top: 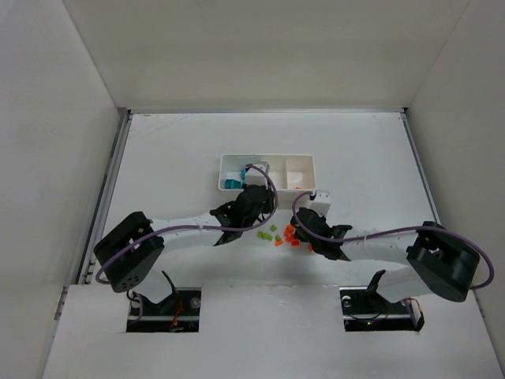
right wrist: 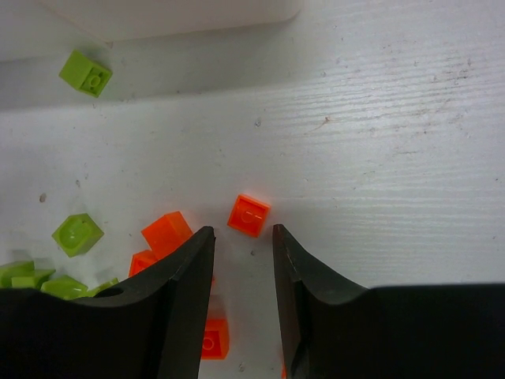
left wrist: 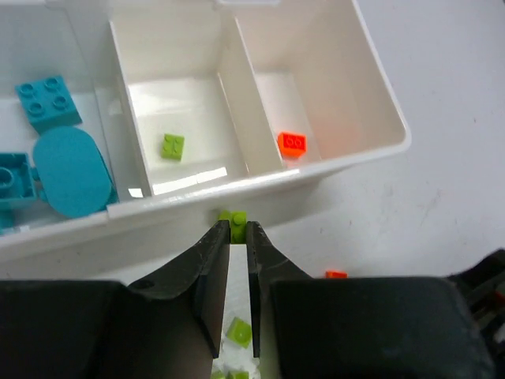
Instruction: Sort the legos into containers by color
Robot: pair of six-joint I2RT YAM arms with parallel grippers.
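Observation:
My left gripper (left wrist: pixel 237 230) is shut on a lime green lego (left wrist: pixel 234 219), held just in front of the near wall of the white tray (left wrist: pixel 331 170). The tray's left compartment holds teal legos (left wrist: pixel 47 101), the middle one a green lego (left wrist: pixel 173 146), and the right one an orange lego (left wrist: pixel 292 143). My right gripper (right wrist: pixel 243 230) is open and low over the table. An orange lego (right wrist: pixel 248 215) lies just beyond its fingertips. More orange legos (right wrist: pixel 166 233) and green legos (right wrist: pixel 76 234) lie to its left.
In the top view the tray (top: pixel 314 172) sits mid-table, with the left gripper (top: pixel 256 197) at its near side and the right gripper (top: pixel 304 225) beside the loose lego pile (top: pixel 280 234). White walls enclose the table on three sides.

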